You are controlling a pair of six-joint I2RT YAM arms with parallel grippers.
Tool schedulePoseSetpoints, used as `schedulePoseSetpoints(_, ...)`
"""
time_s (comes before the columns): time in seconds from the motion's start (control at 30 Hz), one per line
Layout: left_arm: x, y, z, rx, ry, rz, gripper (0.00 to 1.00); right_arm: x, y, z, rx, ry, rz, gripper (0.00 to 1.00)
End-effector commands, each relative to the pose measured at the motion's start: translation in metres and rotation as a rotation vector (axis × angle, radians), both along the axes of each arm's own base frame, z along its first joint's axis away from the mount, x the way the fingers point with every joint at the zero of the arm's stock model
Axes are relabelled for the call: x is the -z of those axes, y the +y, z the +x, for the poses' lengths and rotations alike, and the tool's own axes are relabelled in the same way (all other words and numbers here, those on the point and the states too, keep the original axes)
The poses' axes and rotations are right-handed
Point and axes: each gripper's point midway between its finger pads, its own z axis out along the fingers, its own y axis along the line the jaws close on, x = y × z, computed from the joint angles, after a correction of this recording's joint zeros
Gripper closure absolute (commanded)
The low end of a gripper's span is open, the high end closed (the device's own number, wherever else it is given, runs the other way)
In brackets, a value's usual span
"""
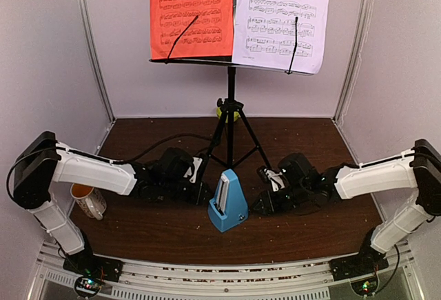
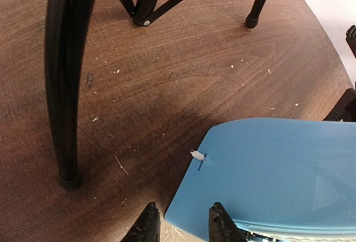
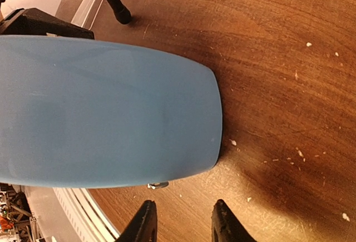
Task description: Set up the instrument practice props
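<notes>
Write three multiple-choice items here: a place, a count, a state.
1. Where is the blue metronome?
A. on the shelf of the music stand
B. on the table, between the left hand and right hand
C. held in the air
2. How many music sheets sit on the stand?
A. one
B. two
C. three
3. The right hand is:
A. open, empty
B. shut on the metronome
C. shut on a sheet
Answers: B, it stands on wood between them; B, one red sheet, one white sheet; A, fingers apart, nothing between.
</notes>
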Motion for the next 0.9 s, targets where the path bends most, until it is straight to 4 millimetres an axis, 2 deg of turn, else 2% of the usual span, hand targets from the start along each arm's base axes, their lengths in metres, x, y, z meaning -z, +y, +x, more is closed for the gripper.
schedulePoseSetpoints(0.0, -0.009, -0.011, 0.002, -0.01, -0.039, -0.04, 0.68, -0.014, 0.016, 0.01, 0.004, -0.021, 0.052, 0.67)
schedulePoseSetpoints(0.2, -0.001, -0.026, -0.018, 0.081, -0.013, -0.025, 0.7, -0.017, 0.019, 0.023, 0.029, -0.03, 0.047, 0.73)
schedulePoseSetpoints(0.4, -0.008, -0.038, -0.034, 0.096, -0.008, -0.077, 0.71, -0.017, 0.02, 0.041, 0.061, -0.032, 0.045, 0.77)
schedulePoseSetpoints(0.63, -0.007, -0.039, -0.032, 0.057, -0.001, -0.099, 0.72, -0.027, 0.027, 0.065, 0.079, -0.047, 0.072, 0.77)
schedulePoseSetpoints(0.77, -0.012, -0.043, -0.028, 0.045, -0.015, -0.115, 0.71, -0.034, 0.031, 0.071, 0.052, -0.059, 0.068, 0.77)
schedulePoseSetpoints(0.87, -0.018, -0.037, -0.023, 0.002, -0.042, -0.149, 0.71, -0.04, 0.025, 0.072, 0.035, -0.078, 0.049, 0.74)
